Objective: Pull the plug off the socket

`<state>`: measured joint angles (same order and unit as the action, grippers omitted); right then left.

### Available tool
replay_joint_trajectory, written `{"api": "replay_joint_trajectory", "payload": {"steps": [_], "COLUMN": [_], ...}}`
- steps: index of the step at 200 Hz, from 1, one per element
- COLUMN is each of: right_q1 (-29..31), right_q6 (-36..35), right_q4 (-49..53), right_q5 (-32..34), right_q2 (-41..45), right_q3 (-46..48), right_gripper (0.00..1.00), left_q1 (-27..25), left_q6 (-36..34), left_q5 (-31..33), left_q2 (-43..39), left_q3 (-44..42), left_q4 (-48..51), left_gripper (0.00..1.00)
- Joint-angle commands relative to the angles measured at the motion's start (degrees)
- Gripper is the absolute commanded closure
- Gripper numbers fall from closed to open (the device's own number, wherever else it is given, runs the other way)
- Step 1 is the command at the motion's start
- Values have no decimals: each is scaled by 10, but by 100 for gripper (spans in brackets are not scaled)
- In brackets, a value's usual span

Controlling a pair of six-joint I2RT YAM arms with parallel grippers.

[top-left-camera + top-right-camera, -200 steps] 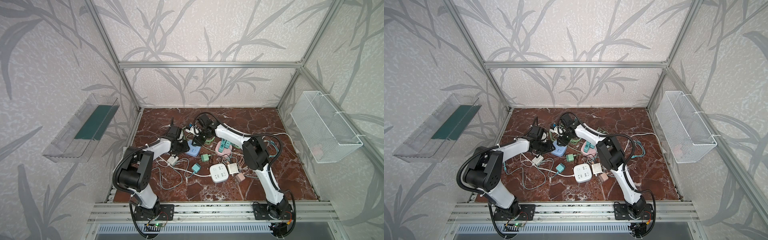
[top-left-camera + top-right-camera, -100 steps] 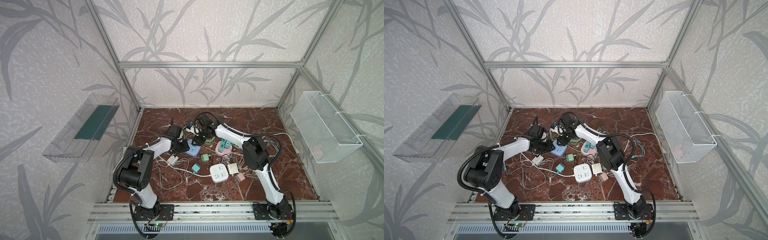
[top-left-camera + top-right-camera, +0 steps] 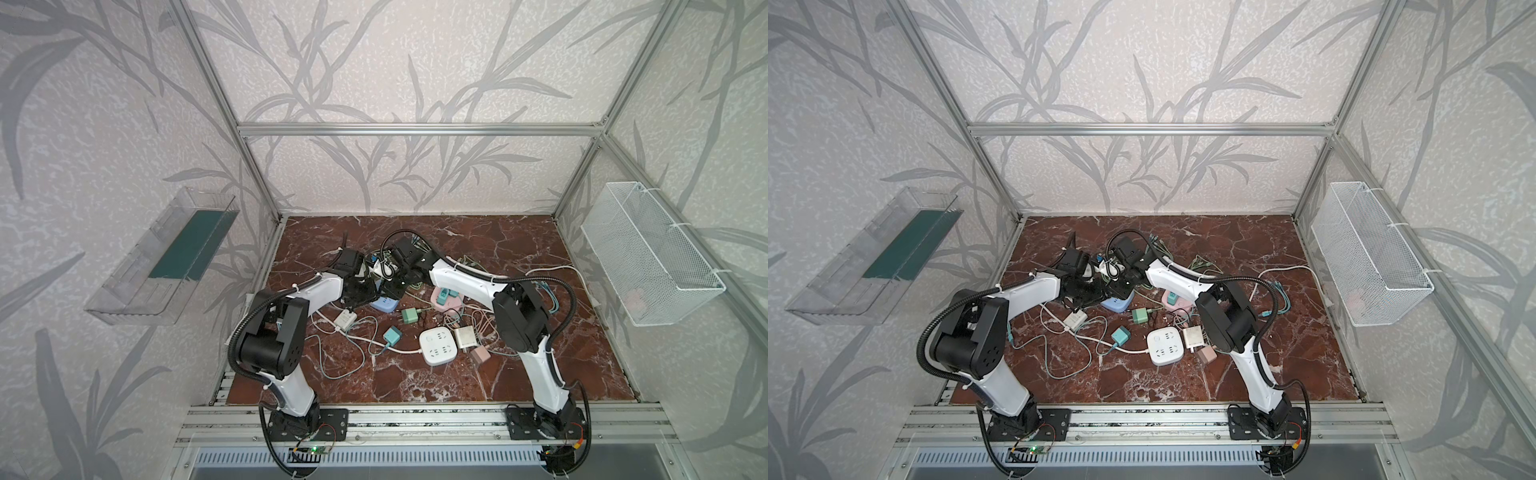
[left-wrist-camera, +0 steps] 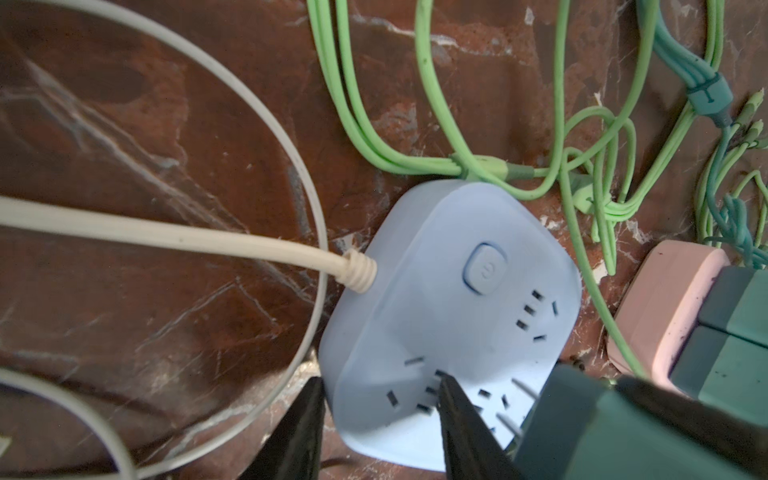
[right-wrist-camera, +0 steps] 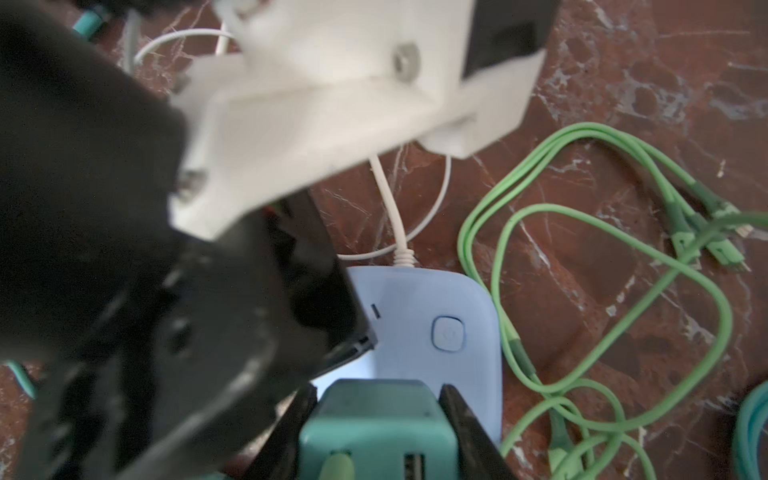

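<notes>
Holds the plug [image 5: 374, 419] in the right claw [image 5: 378, 390], with the fingers [image 5: 461, 424] pressed tight on its two flanks. Pins the socket [image 4: 449, 299] with the left claw [image 4: 378, 378], closed over one corner: one finger against the side wall, the other on the top face among the slots [image 4: 392, 399].

Rests the socket flat on the surface [image 4: 124, 145], near the middle in both top views [image 3: 384, 304], between the two arms. Carries the plug directly over the socket's corner, right next to the left claw, with two metal pins [image 4: 524, 386] bare in the left wrist view. The pin tips hang clear of the slots.

Needs, by judgement, only to carry the plug away with the right arm and set it down.
</notes>
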<state>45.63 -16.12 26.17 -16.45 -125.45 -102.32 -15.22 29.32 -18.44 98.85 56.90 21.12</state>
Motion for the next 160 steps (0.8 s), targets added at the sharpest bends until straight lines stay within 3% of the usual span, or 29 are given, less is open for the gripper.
{"api": "replay_joint_trajectory", "payload": {"steps": [1, 57, 160], "right_q1": [-5, -50, -81], "right_q6": [-1, 19, 71], "right_q4": [-11, 34, 223], "right_q5": [-16, -19, -76], "right_q2": [25, 6, -173], "right_q3": [-13, -79, -344], "right_gripper": [83, 82, 80], "left_q1": [-3, -3, -4], "left_q6": [-1, -3, 3], "left_q5": [58, 70, 78], "left_q2": [57, 34, -27], "left_q3": [-35, -46, -58], "left_q4": [80, 78, 80], "left_gripper": [55, 55, 55]}}
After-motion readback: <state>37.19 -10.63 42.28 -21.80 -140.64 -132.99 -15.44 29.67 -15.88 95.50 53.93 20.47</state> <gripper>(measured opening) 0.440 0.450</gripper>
